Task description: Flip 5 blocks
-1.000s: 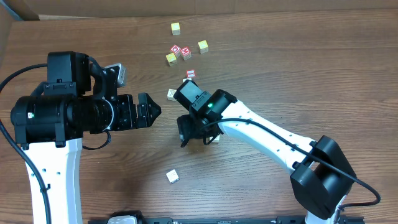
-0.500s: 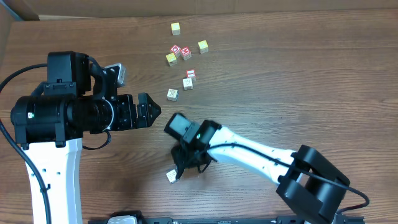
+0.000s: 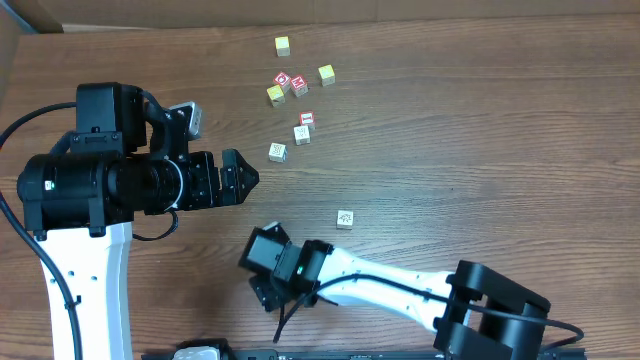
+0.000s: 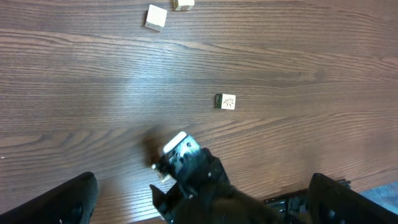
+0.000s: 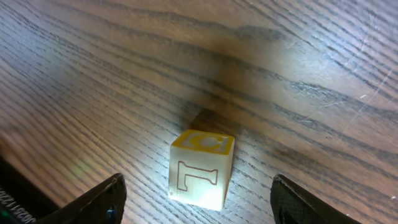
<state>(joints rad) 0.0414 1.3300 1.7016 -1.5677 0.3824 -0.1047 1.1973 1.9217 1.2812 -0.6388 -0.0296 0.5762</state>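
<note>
A small block point(image 5: 202, 168) with a yellow top face and a red-outlined letter on its pale side stands on the table. My right gripper point(image 5: 202, 208) is open around it, each finger well apart from it. In the overhead view the right gripper point(image 3: 272, 292) hides this block. A pale block point(image 3: 344, 219) with a dark drawing lies alone mid-table; it appears as the pale block point(image 4: 228, 101) in the left wrist view, showing a green side. Two pale blocks point(image 3: 277, 151) point(image 3: 301, 133) and a red-bordered white one point(image 3: 306, 119) lie farther back. My left gripper point(image 3: 243, 177) hangs open and empty at the left.
At the back lie two red-faced cubes point(image 3: 290, 83) and yellow-faced cubes point(image 3: 326, 74) point(image 3: 275, 94) point(image 3: 283, 45). The right arm point(image 3: 400, 285) stretches low across the front of the table. The left arm's body point(image 3: 100, 180) fills the left side.
My right gripper has travelled from mid-table toward the front left, leaving the drawn-on pale block behind. It now stands over the front block with its jaws wider. The left arm has not moved.
</note>
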